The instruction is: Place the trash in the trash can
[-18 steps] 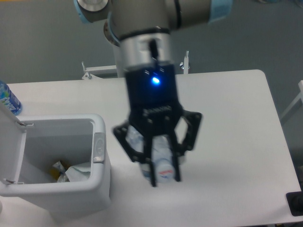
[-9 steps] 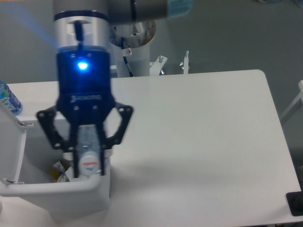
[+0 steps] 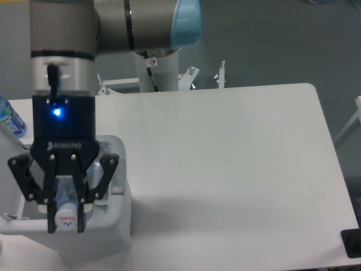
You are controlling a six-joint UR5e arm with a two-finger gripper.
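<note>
Blue-labelled and uncrushed, a bottle stands at the far left edge of the bench; only part of it is in view, and it is not one of the items to be discarded.

Just right of it stands the trash can, a pale grey-white bin with its lid hinged open to the left and a grey latch on the right wall. The arm and its tool cover most of the bin's opening, so the contents cannot be checked. The crumpled wrapper is not visible anywhere on the bench; whether it already lies in the bin cannot be confirmed from this view.

The pincer hangs directly over the bin's opening, fingers pointing down. Both fingers are clamped on the flattened bottle, which is held roughly upright between them. Its cap end, with red-and-blue print, points down and toward the camera, level with the bin's near rim. The bottle is held by the pincer and has not been released.

Status, as a judgement:
1. Transport of the flattened bottle to the bin appears complete.
2. Release is outstanding. The fingers need to part so that the bottle drops inside the walls.
3. The wrapper's status remains unverified.

Right of the bin, the white bench surface extends to the far edge.
</note>
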